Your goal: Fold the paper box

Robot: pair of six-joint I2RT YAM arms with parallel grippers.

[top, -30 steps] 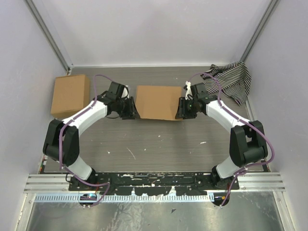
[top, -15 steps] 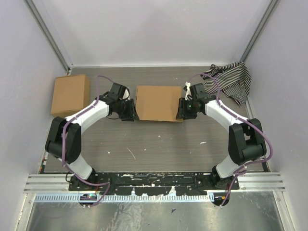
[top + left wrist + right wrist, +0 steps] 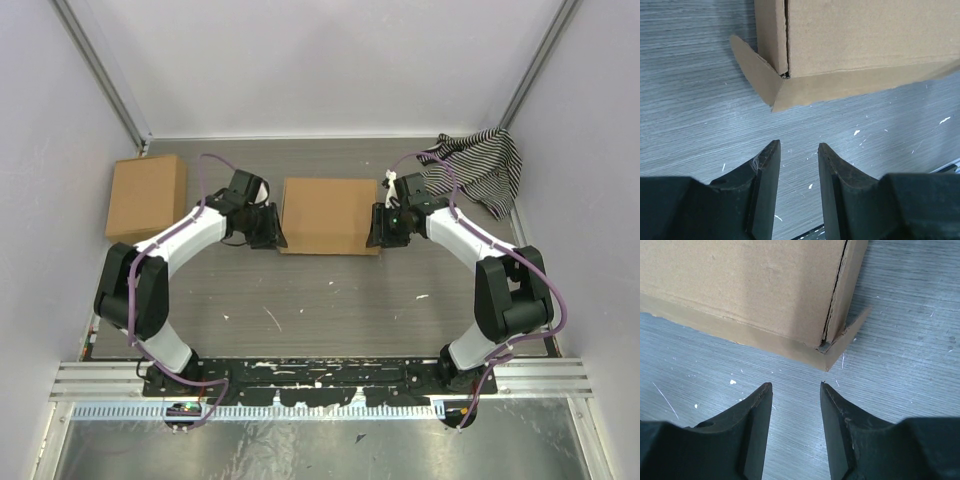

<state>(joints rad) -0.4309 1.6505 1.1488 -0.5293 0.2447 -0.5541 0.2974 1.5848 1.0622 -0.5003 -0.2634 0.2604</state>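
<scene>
Honestly the paper box (image 3: pixel 325 212) looks mostly folded, just corner flaps (image 3: pixel 757 70) poking out, left gripper (image 3: pixel 799 145) and right gripper (image 3: pixel 795 386) both spread, empty.

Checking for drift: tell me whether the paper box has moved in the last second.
No clear move: the paper box keeps its gap to the squarer box at left.

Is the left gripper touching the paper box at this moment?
Apart. In the left wrist view, bare table shows between the open left gripper and the near corner of the paper box.
</scene>
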